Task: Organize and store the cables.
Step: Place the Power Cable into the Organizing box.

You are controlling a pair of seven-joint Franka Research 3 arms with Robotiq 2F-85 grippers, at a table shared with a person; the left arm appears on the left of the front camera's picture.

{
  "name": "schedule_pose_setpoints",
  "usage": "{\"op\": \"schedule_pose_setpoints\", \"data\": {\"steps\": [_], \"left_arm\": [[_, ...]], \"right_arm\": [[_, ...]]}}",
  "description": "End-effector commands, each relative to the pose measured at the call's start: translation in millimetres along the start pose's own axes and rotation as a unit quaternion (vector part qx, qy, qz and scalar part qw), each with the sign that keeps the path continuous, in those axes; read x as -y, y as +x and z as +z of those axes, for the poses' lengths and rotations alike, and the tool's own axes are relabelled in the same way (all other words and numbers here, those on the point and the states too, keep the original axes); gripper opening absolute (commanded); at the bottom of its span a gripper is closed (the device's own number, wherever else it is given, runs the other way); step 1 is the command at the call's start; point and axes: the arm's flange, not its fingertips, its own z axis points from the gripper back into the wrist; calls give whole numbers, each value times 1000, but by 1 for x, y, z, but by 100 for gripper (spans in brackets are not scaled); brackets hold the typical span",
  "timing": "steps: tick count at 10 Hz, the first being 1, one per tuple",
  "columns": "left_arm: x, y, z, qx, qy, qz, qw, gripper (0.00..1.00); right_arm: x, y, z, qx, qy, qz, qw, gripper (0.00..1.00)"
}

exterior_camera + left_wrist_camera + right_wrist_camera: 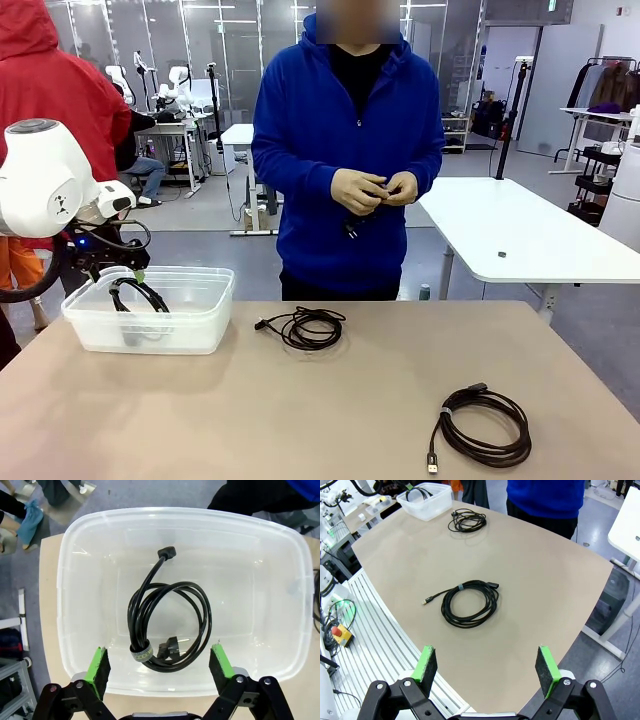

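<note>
A coiled black power cable (170, 630), banded with a strap, lies on the floor of the clear plastic bin (75, 580). My left gripper (159, 666) hangs open right above it, nothing between its green pads. From the front, the left gripper (118, 278) sits over the bin (205, 310). A thin coiled cable (305, 327) lies mid-table, and a thicker coil (482, 427) with a USB-like end lies front right. My right gripper (486, 666) is open, high above that coil (470, 602). The person's hands (375, 190) hold another black cable.
The person in a blue top stands at the far edge of the tan table (300, 420). From the right wrist view, the table's near edge (410, 645) borders an aluminium frame. A white table (520, 235) stands behind on the right.
</note>
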Motion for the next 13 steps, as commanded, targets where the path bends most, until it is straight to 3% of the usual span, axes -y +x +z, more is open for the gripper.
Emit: {"op": "schedule_pose_setpoints", "data": {"steps": [1,13], "left_arm": [[-3,2,0,-1,-9,-9,1000,100],[0,0,0,0,0,-1,1000,100]], "right_arm": [[0,-1,0,5,3,8,1000,100],[0,-1,0,5,3,8,1000,100]]}}
